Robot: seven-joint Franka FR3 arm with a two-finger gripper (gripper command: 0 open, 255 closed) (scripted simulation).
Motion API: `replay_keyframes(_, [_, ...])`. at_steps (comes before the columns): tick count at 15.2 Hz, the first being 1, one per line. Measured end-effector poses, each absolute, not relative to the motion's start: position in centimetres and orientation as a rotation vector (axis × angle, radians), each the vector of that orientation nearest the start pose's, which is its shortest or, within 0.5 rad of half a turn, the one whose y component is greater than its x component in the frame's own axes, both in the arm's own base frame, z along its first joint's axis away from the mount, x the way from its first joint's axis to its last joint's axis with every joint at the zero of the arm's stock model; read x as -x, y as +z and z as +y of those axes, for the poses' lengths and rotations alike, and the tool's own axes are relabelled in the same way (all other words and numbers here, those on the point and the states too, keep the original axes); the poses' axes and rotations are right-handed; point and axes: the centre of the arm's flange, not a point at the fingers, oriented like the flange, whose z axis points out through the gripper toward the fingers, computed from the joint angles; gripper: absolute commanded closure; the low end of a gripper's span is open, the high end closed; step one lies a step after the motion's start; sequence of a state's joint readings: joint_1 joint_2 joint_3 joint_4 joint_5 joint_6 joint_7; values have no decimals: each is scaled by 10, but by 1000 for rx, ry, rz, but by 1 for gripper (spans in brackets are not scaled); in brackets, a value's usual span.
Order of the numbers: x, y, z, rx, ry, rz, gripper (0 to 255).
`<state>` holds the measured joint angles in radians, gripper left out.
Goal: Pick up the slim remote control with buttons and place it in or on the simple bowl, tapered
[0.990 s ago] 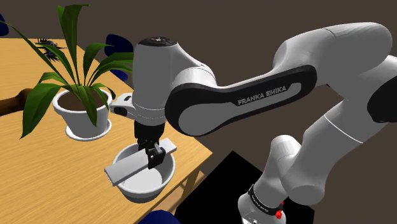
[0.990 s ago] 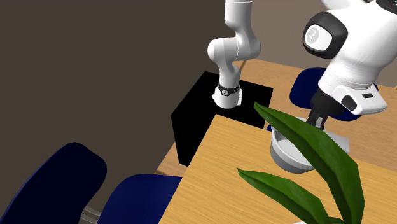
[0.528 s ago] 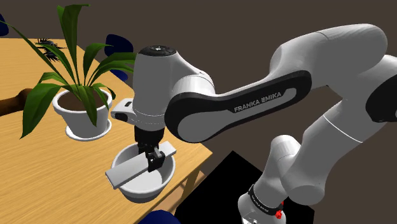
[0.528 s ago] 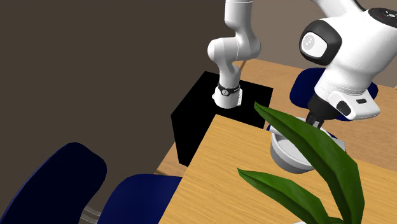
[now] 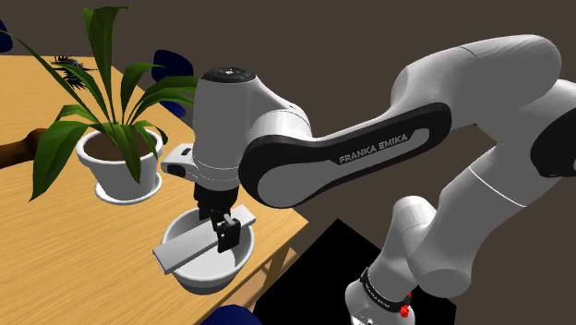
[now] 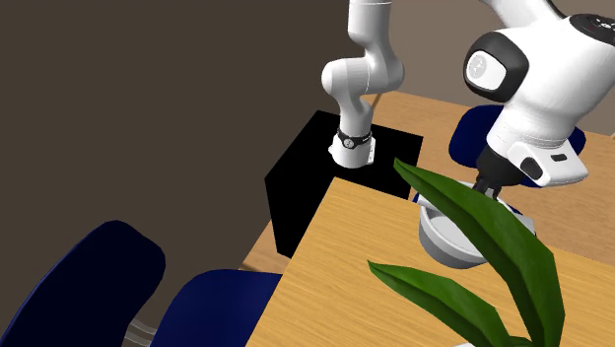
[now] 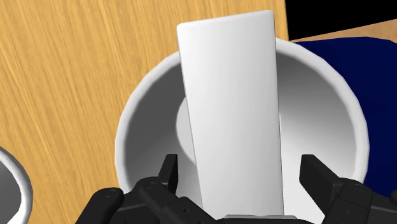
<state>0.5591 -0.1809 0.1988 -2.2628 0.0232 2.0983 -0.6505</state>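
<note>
The gripper is found with its fingers spread apart. A gap is seen on either side of the remote, so it is no longer clasped. Half a second ago the fingers were closed on it at the same height; a second ago the hand was held slightly higher. The change is therefore read as a release following a short descent.

The remote, drawn as a plain pale slab with no buttons discernible, is located directly beneath the gripper and between the fingers, untouched by them. It is laid across the white bowl, with its far end projecting past the rim ahead of the fingertips. Its near end is hidden by the hand.

Beneath the bowl, the wooden table is seen. Beyond the gripper, a white potted plant is noted close by the bowl, not touching it.

The placement is judged essentially complete. What remains is a straight upward withdrawal. Risk noted: the remote is balanced on the rim and could be tipped if a finger is dragged against it.
</note>
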Motion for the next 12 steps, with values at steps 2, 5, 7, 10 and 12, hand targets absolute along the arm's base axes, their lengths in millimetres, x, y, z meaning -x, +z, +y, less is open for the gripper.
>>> replay_keyframes(2, [-354,442,340,2420,-23,-2026,0])
replay_keyframes(5, [-353,475,339,2420,-24,-2026,0])
replay_keyframes(7, [-352,483,339,2420,-23,-2026,0])
replay_keyframes(10, [-353,485,339,2420,-22,-2026,0])
replay_keyframes(12, [-353,485,339,2420,-22,-2026,0])
